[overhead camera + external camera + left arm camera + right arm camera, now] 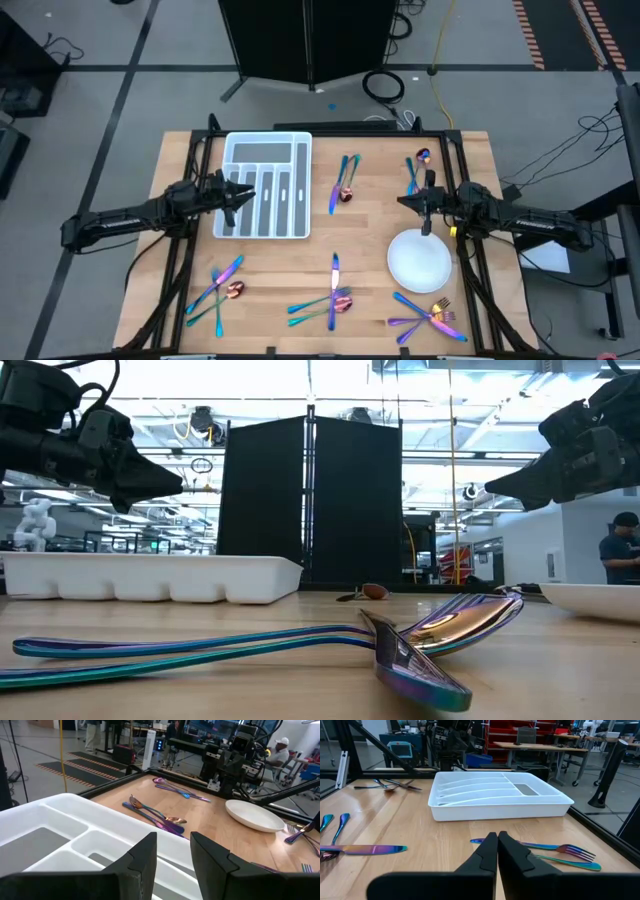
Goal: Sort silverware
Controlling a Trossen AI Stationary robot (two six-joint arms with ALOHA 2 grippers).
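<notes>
The silverware lies flat on the wooden table in several loose groups: some right of the tray [343, 182], some at the far right [418, 168], and clusters along the near edge [222, 288], [332, 296], [430, 318]. My left gripper [235, 198] hovers open over the white divided tray [265, 187], its fingers [145, 862] apart with nothing between them. My right gripper [425, 205] hangs shut and empty, just beyond the far edge of the white plate [420, 260]; its closed tips [497, 845] point toward a fork [560, 851] and the tray [495, 795].
The tray's compartments [60, 835] hold no cutlery that shows. The plate [252, 815] lies bare on the right half of the table. Black frame rails run along the table's left and right sides [470, 290]. Bare wood lies between the tray and the plate [360, 235].
</notes>
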